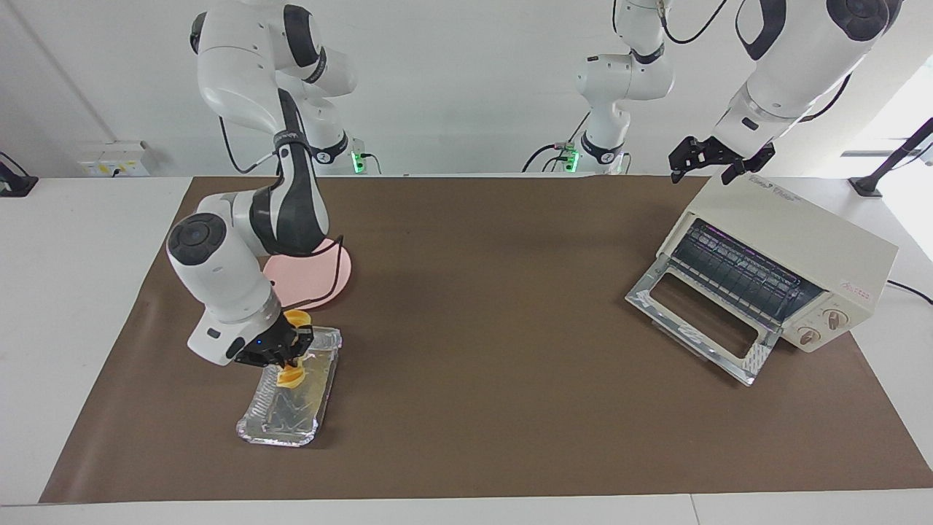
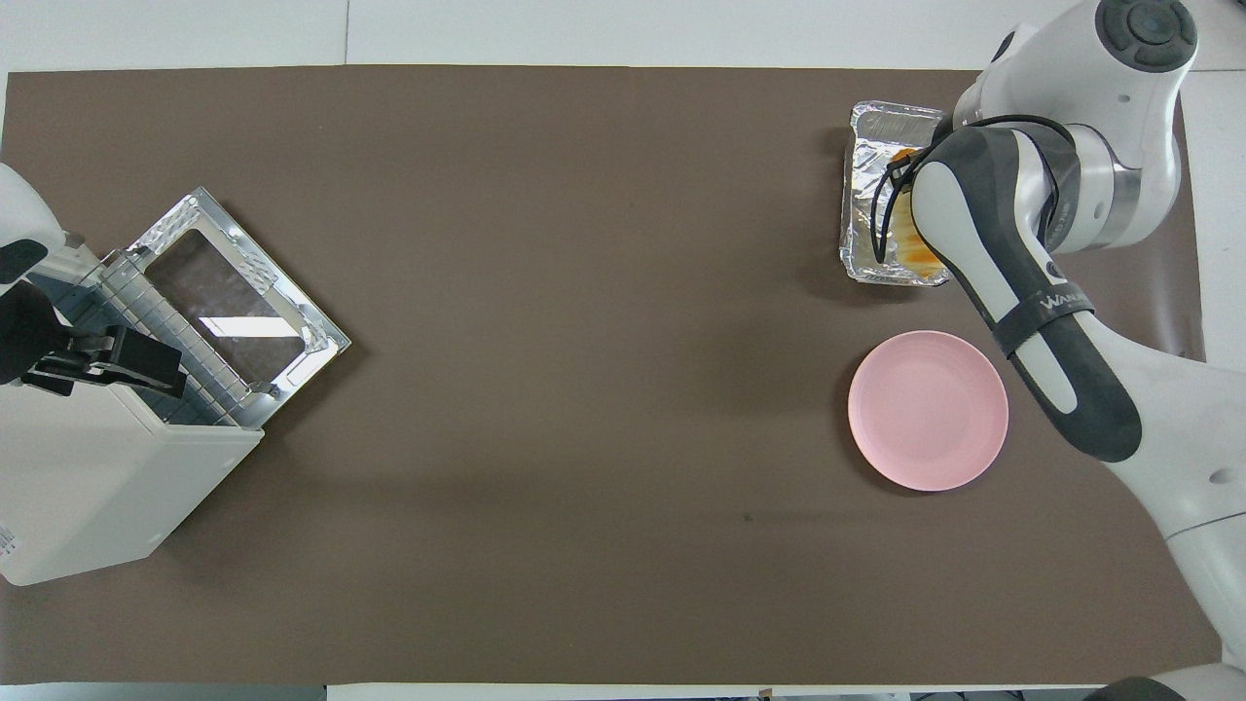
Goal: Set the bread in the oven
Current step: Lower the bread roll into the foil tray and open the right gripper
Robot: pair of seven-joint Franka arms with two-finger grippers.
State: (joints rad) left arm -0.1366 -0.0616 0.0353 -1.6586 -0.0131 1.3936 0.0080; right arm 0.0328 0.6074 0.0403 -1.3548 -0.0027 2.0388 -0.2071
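The yellow-orange bread (image 1: 291, 376) is held lengthwise above the crinkled foil tray (image 1: 284, 419) near the right arm's end of the table. My right gripper (image 1: 290, 351) is above the tray and shut across the loaf's middle; both loaf ends stick out. In the overhead view the right arm covers the gripper, and only a strip of bread (image 2: 918, 255) shows. The cream-white oven (image 1: 794, 240) stands at the left arm's end, its glass door (image 1: 700, 321) dropped open and its rack showing. My left gripper (image 1: 718, 166) hangs open over the oven's top.
A pink plate (image 1: 321, 281) lies beside the foil tray, nearer to the robots, partly under the right arm. The brown mat (image 1: 481, 306) covers the table. The oven (image 2: 88, 487) and its open door (image 2: 234, 302) also show in the overhead view.
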